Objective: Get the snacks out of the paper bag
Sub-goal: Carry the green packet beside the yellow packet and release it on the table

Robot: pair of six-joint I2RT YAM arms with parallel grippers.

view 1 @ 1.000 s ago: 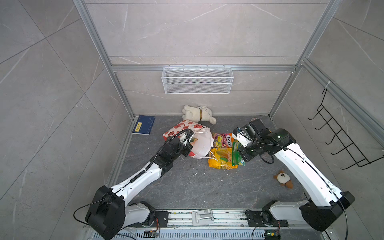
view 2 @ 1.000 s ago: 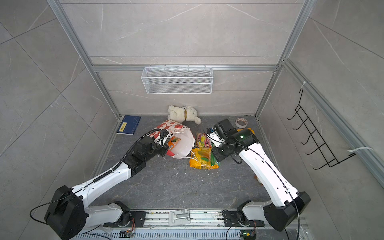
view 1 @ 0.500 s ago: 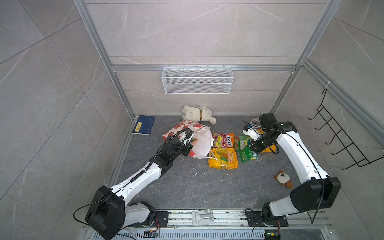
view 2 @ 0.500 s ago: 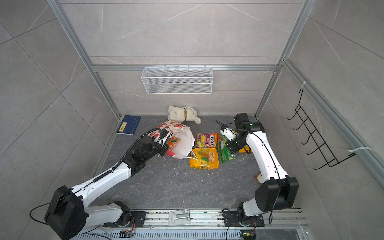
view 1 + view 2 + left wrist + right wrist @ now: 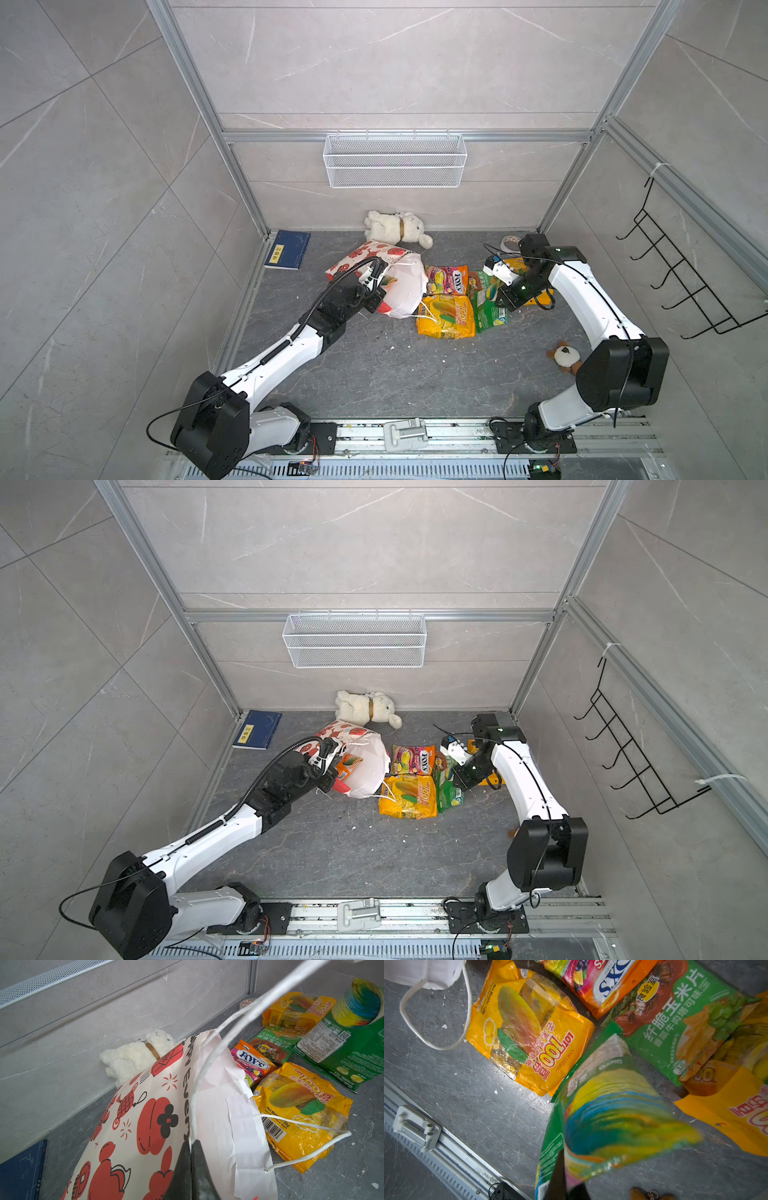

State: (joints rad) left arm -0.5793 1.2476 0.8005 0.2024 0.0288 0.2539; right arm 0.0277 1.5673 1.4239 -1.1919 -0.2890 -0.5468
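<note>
Snacks (image 5: 446,318) mostly lie on the floor (image 5: 374,374) beside the tipped paper bag (image 5: 405,286), whose cord the left gripper (image 5: 190,1144) pinches, apparently steadying it, while the right gripper (image 5: 503,300) clamps a green packet (image 5: 612,1105), probably to set it aside.

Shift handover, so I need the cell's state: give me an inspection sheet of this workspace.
Surface: grey floor, white crumbs.
Job's things: paper bag on its side; snacks spread by its mouth, an orange packet showing inside.
Clutter: white plush, blue book, tape roll, small brown plush.
Grippers: left gripper shut on paper bag's cord; right gripper shut on a green packet.
Cables: black cable along left arm.
Surroundings: wire basket, hook rack.
</note>
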